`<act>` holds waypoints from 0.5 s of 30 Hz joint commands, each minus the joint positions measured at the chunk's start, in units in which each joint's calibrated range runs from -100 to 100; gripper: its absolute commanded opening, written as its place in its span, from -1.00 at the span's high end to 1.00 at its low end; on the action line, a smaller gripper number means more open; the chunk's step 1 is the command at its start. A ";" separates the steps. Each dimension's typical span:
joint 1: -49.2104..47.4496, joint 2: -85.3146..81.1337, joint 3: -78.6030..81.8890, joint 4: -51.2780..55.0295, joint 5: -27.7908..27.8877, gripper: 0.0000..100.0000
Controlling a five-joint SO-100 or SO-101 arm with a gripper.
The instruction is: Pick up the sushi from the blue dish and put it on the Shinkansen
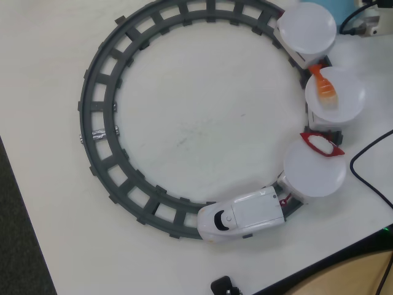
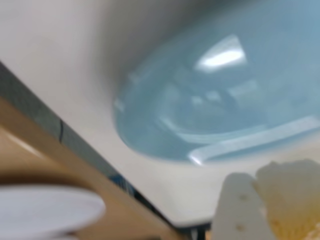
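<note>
In the wrist view the sushi point(image 2: 295, 192), a pale yellow-tan piece, sits at the lower right against a white finger point(image 2: 235, 212) of my gripper point(image 2: 277, 200). The gripper looks shut on it, though its other finger is out of frame. Both hang above the table, just in front of the empty blue dish point(image 2: 220, 100). In the overhead view only a sliver of the blue dish point(image 1: 339, 7) shows at the top edge. The Shinkansen point(image 1: 242, 216) stands at the bottom of the grey ring track point(image 1: 101, 123), pulling cars topped by white plates point(image 1: 314, 171).
An orange tailed piece point(image 1: 324, 87) lies on the middle white plate point(image 1: 338, 101), and a red-rimmed white piece point(image 1: 321, 145) rests on the edge of the lowest plate. A third plate point(image 1: 306, 27) is at the top. Black cables point(image 1: 368, 175) run along the right. The table edge point(image 2: 60, 150) is near.
</note>
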State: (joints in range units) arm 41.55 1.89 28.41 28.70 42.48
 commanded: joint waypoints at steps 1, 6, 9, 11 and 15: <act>-3.08 -15.05 5.25 0.19 -2.11 0.95; -9.77 -30.50 16.38 0.19 -2.79 0.95; -14.18 -37.59 22.04 -0.58 -3.05 0.95; -17.08 -41.69 25.72 -0.58 -3.05 0.95; -20.95 -48.45 32.45 -0.58 -3.00 0.95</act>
State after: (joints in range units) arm 23.04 -39.96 57.86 28.70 39.61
